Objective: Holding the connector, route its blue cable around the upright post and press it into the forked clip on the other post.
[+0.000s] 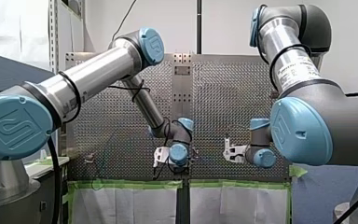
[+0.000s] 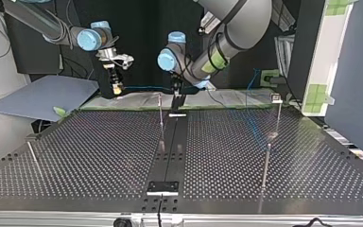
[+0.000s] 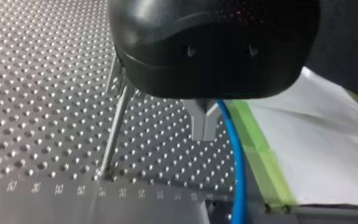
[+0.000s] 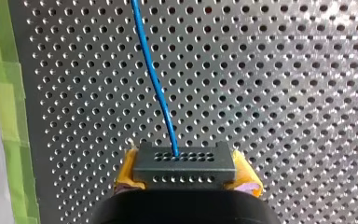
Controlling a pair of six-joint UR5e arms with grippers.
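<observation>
My right gripper is shut on the dark grey connector, squeezed between its yellow pads. The blue cable leaves the connector's face and runs out over the perforated table. In the top view it stretches level from my right gripper to my left gripper. My left gripper has its metal fingers shut, with the blue cable passing close beside their base; whether it is pinched does not show. A thin upright post stands just beside those fingers. Another post carries a small clip on top.
Further thin posts stand on the table at the top view's right and left. A dark centre strip ends in a small bracket. Green tape and white sheeting line the table edge by the arms.
</observation>
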